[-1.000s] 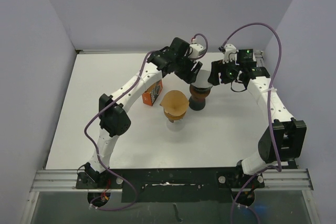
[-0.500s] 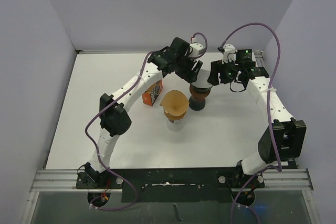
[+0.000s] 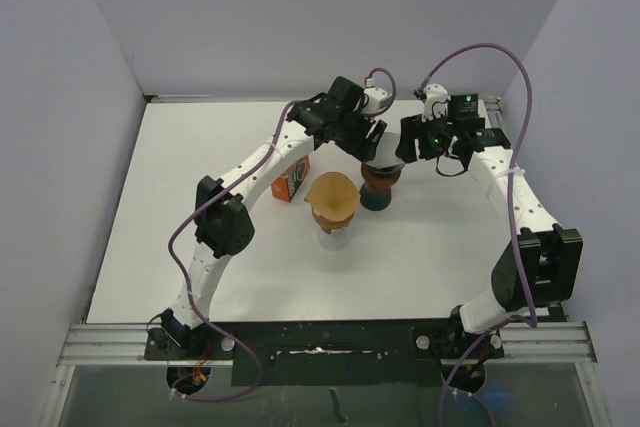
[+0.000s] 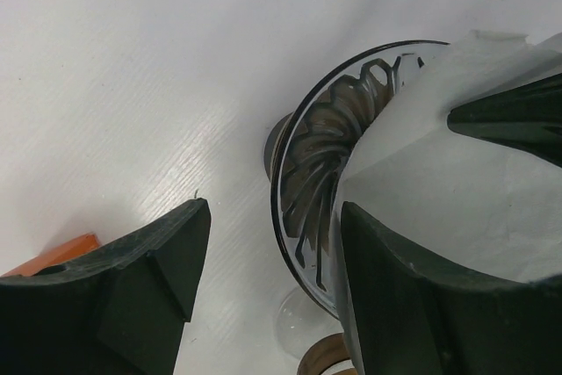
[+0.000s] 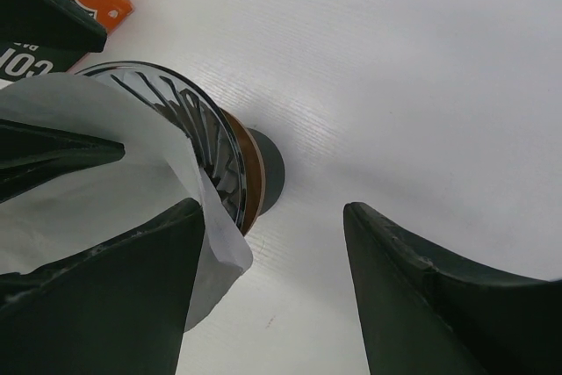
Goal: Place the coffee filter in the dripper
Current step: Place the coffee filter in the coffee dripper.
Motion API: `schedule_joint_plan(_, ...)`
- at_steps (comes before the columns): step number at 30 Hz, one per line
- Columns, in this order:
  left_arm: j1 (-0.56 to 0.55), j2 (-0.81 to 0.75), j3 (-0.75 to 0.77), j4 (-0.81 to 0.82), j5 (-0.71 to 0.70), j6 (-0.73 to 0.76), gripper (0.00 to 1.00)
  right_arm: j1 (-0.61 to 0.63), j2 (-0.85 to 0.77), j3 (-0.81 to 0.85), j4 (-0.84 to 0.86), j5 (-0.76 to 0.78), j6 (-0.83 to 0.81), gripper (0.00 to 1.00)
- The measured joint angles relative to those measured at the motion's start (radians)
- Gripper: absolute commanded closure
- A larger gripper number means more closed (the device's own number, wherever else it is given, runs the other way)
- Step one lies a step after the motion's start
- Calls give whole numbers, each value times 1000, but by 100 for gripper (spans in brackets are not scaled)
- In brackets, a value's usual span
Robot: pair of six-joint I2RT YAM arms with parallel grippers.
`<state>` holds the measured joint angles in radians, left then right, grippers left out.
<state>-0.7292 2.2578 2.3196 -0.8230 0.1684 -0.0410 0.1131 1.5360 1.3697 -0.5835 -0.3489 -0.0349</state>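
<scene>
White filter (image 4: 439,191) apparently inside ribbed dripper (image 4: 318,173)

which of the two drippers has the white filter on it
The ribbed glass dripper on the dark base, right of the other; the white filter overlaps its rim. The other holds a brown cone.
</scene>
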Motion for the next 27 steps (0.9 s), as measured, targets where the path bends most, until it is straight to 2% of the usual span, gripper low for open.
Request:
schedule_joint_plan(15,1,19,3,13,0,-4,39,6,27,-21,14,-1,-3,35)
schedule_joint_plan(27,9,19,36,13,28,-1,38,6,28,-6,-2,-40,-9,31)
